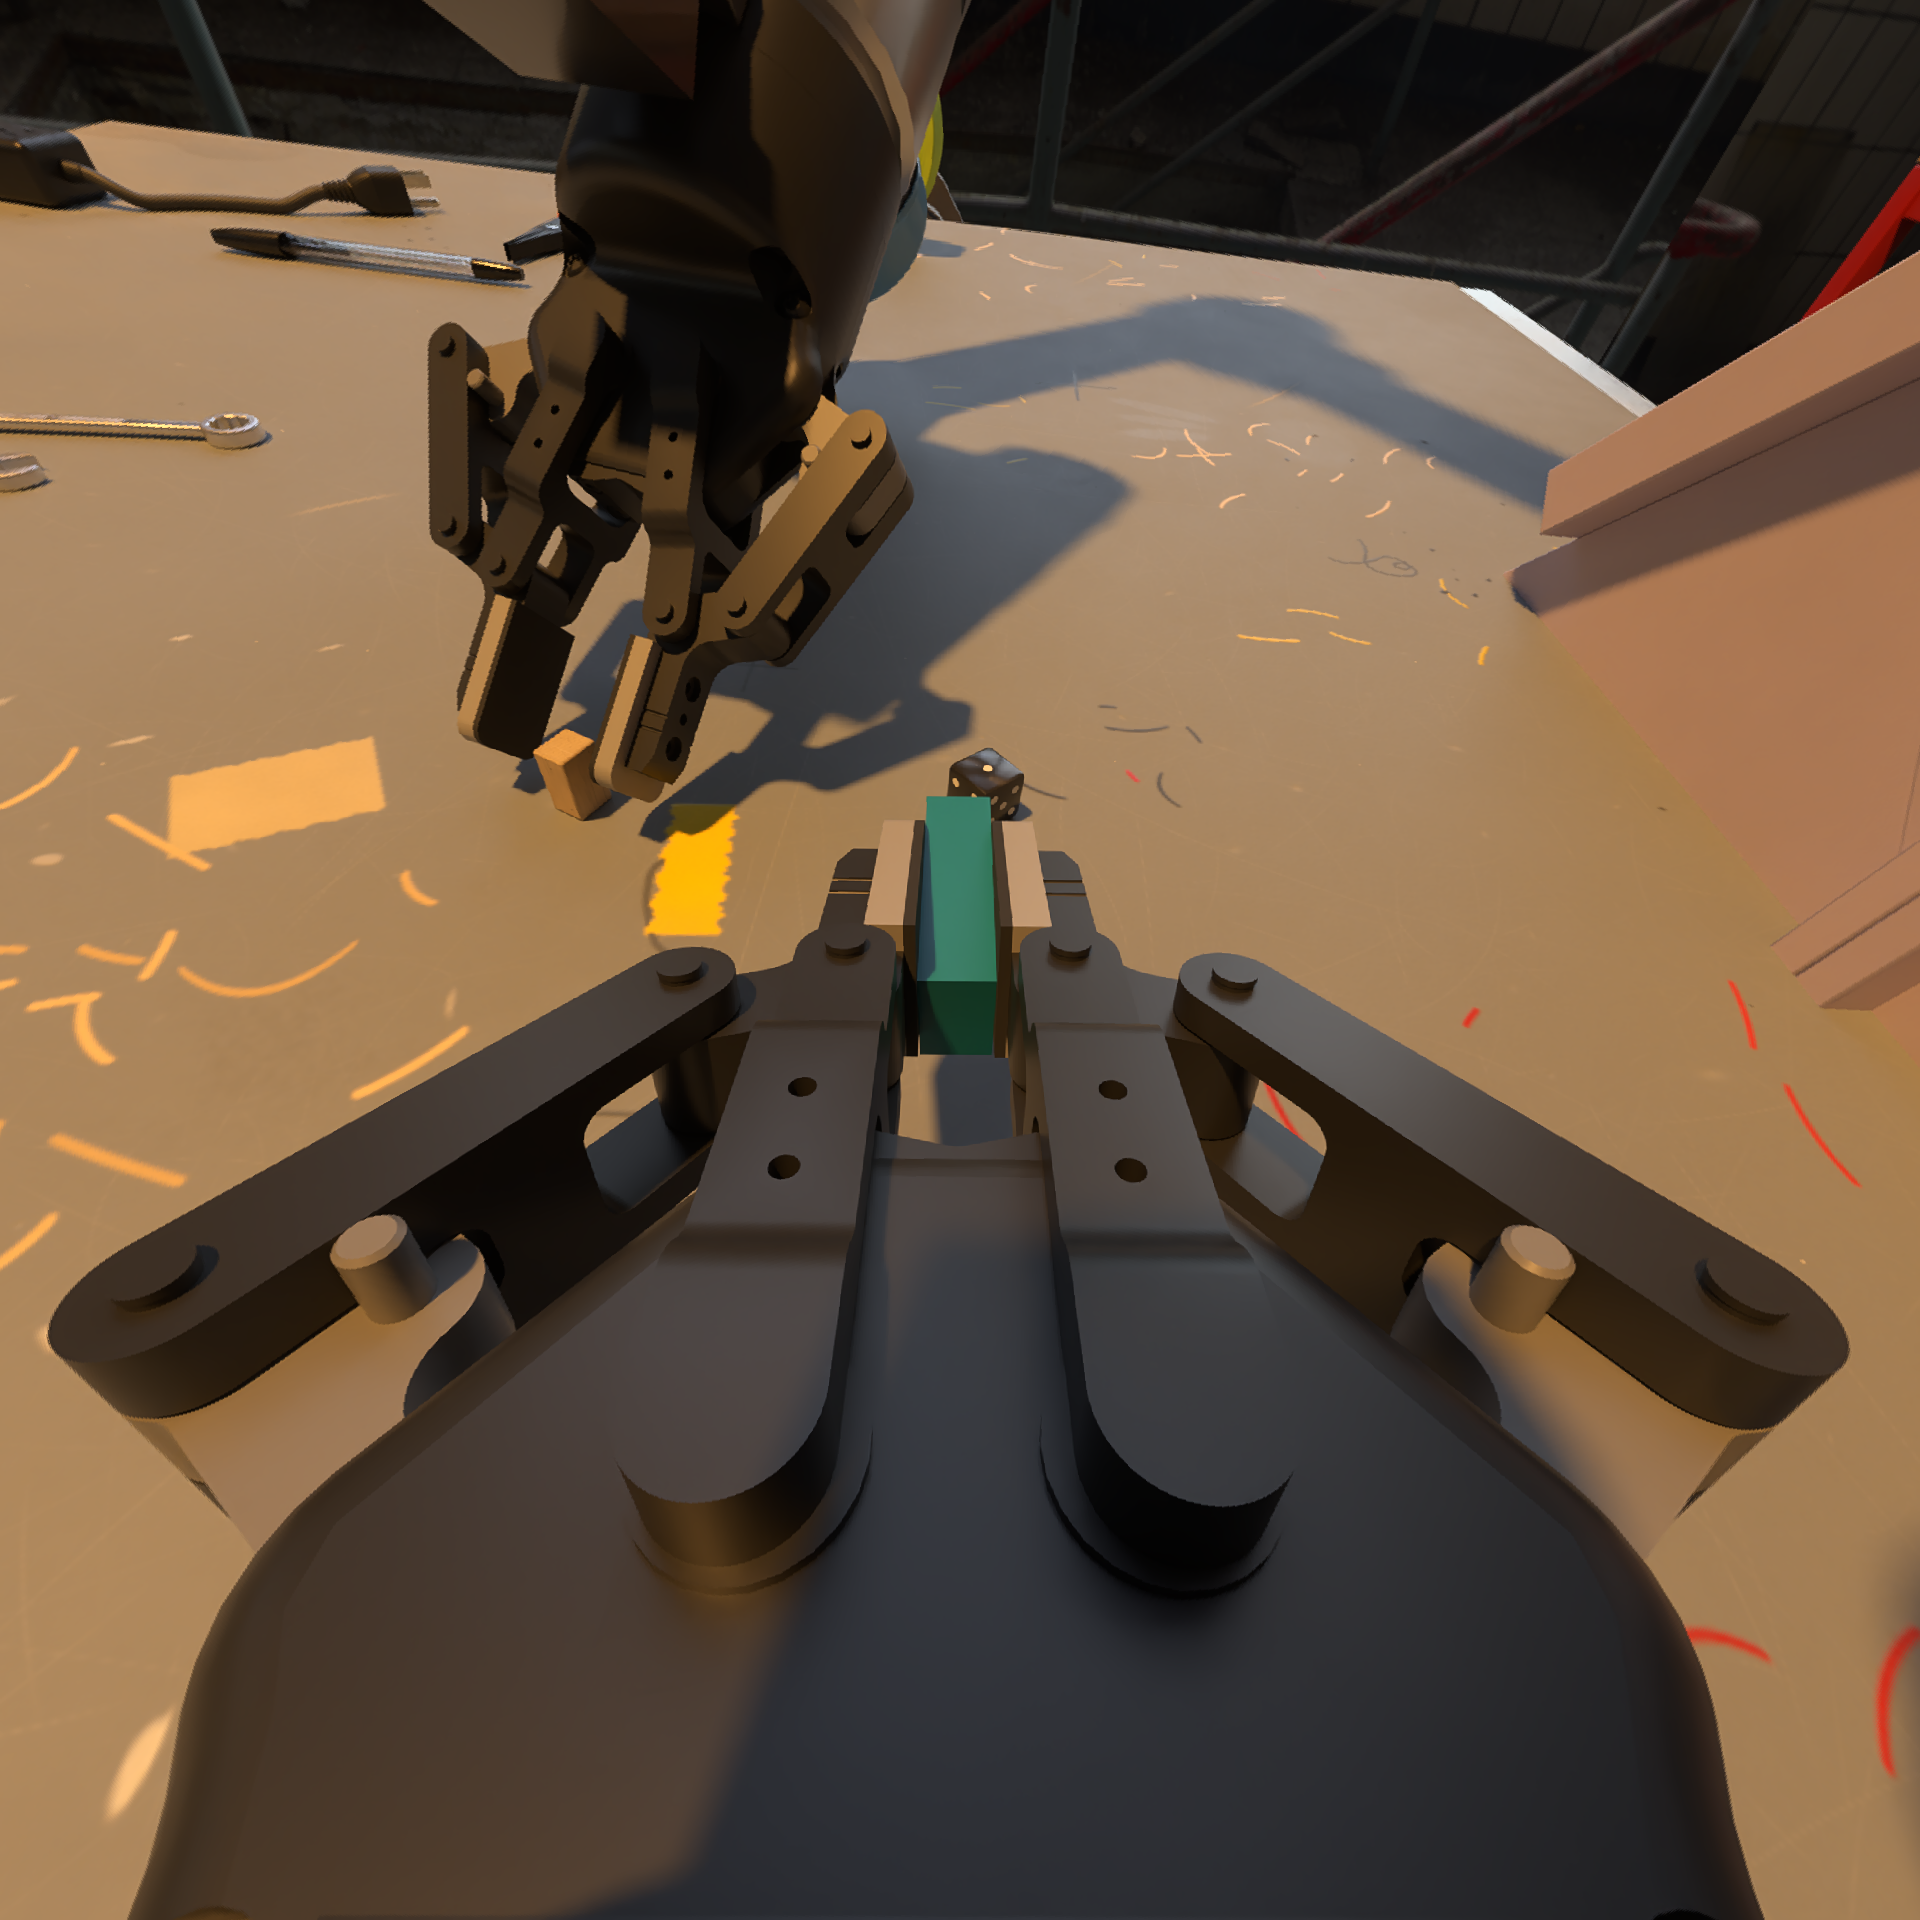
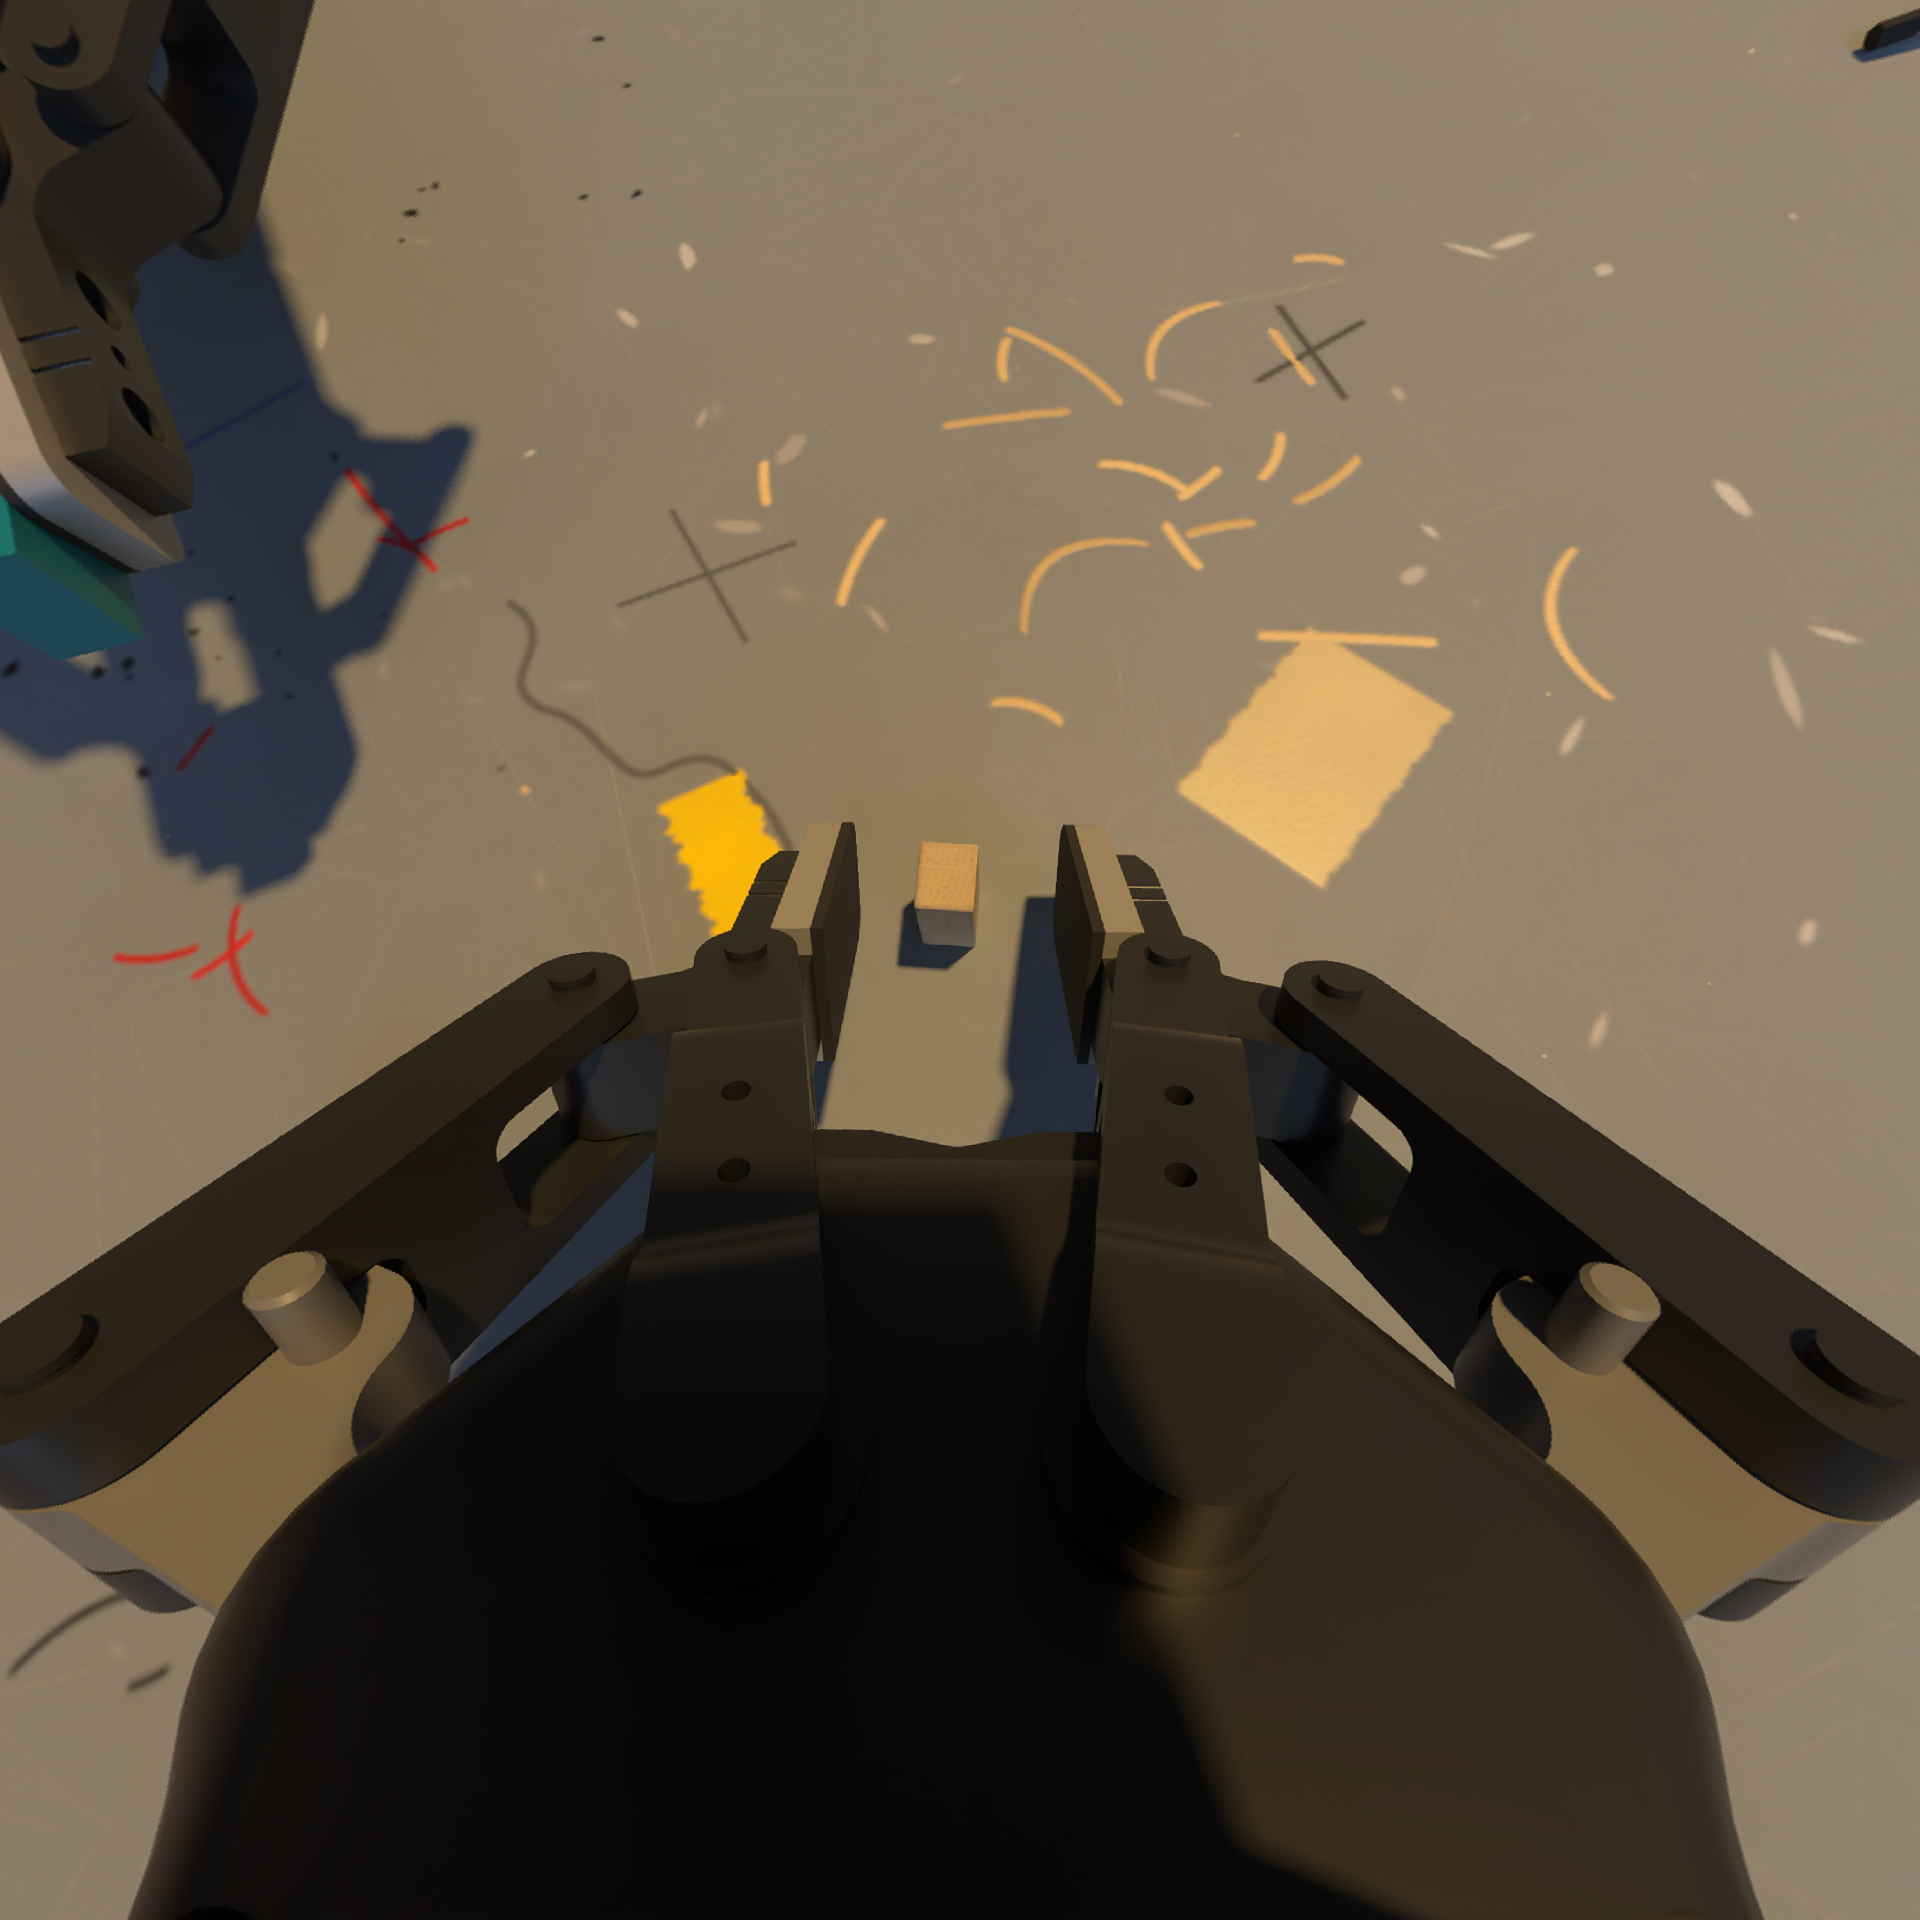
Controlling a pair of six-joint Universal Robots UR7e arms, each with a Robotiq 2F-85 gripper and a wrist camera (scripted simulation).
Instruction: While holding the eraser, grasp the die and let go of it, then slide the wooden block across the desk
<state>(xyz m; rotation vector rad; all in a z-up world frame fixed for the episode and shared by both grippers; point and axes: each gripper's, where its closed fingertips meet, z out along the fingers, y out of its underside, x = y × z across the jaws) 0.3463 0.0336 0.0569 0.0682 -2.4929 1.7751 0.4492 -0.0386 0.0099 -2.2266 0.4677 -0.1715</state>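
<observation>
My left gripper (image 1: 958,868) is shut on the green eraser (image 1: 957,914) and holds it above the desk. A black die (image 1: 987,781) with pale dots sits on the desk just beyond the eraser's far end. A small wooden block (image 2: 945,894) lies on the desk between the fingers of my right gripper (image 2: 956,883), which is open with a gap on each side of the block. In the left wrist view the right gripper (image 1: 582,748) straddles the block (image 1: 566,771) to the left of the die. The left gripper with the eraser (image 2: 62,592) shows at the left edge of the right wrist view.
A yellow patch (image 1: 694,871) and a pale patch (image 1: 275,795) mark the desk (image 1: 1299,831) near the block. A pen (image 1: 364,255), a black cable with plug (image 1: 208,192) and a wrench (image 1: 135,426) lie far left. A pinkish box-like structure (image 1: 1766,623) stands on the right.
</observation>
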